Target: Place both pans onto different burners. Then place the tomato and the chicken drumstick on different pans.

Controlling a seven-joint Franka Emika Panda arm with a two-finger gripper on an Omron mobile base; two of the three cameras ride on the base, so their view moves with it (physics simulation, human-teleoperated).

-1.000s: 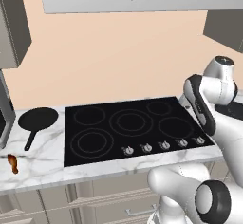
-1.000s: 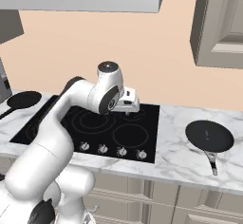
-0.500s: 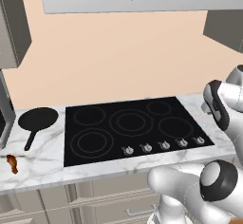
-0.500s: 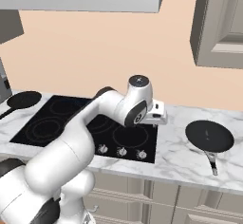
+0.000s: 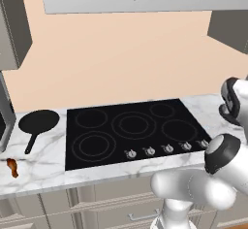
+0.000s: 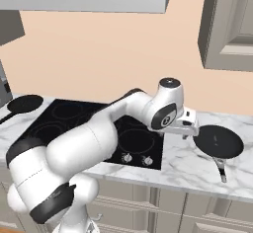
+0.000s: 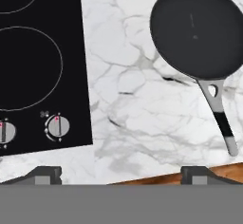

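At the far left of the left base view, a small orange-brown chicken drumstick lies on the white marble counter near its front edge, and just behind it sits a round matte black frying pan with its thin dark handle pointing toward the front, left of the cooktop and not on it. The flat glossy black glass cooktop fills the middle, its burners drawn as thin grey rings and all bare, with a row of small silver knobs along the front. The right base view adds what lies beyond the cooktop's right edge: a second round black frying pan on the marble, handle toward the front, with the white arm's two-finger gripper just beside its left rim. The hand view looks down on that second pan from above and shows its grey-tipped handle, the cooktop corner and two knobs; the dark fingertips stand wide apart at the lower edge with nothing between them.
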